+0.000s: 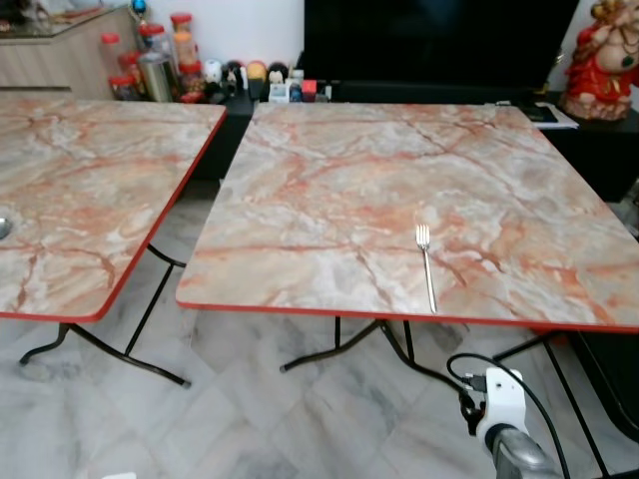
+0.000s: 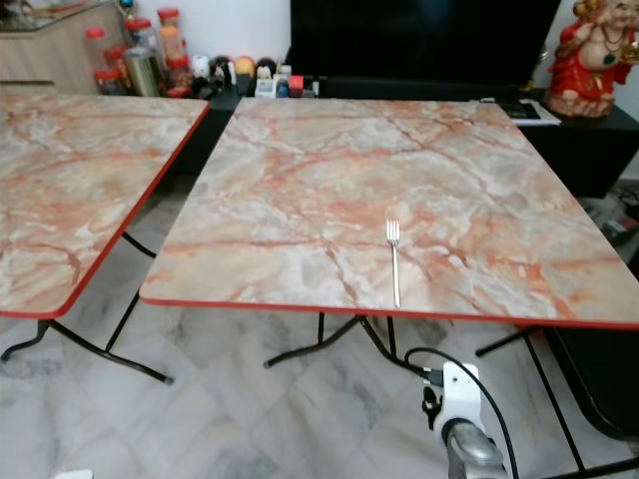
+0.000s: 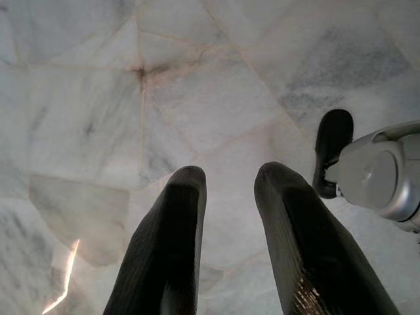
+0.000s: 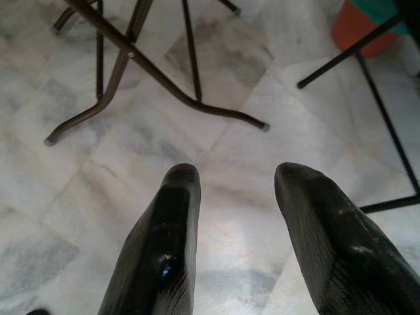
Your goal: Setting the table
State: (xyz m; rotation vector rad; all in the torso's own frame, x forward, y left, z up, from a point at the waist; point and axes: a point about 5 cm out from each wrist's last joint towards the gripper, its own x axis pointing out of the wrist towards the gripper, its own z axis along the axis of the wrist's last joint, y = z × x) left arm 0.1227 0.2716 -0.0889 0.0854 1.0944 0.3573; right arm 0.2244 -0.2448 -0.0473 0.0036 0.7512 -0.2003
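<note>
A silver fork point(image 1: 426, 264) lies alone on the marble-patterned table point(image 1: 329, 190) with a red rim, near its front edge, tines pointing away from me. My right arm point(image 1: 504, 419) hangs below that front edge, over the floor. In the right wrist view the right gripper point(image 4: 236, 174) is open, its black fingers point(image 4: 164, 243) apart with nothing between them, above the floor and the table's metal legs point(image 4: 164, 79). The left gripper point(image 3: 226, 177) is open too, empty, pointing at the marble floor.
A second marble table point(image 1: 80, 190) stands to the left, with a gap of floor between the two. Behind are a dark TV cabinet point(image 1: 439, 45), jars and small figures point(image 1: 160, 60), and a red statue point(image 1: 604, 60). An orange and green container point(image 4: 361, 20) sits on the floor.
</note>
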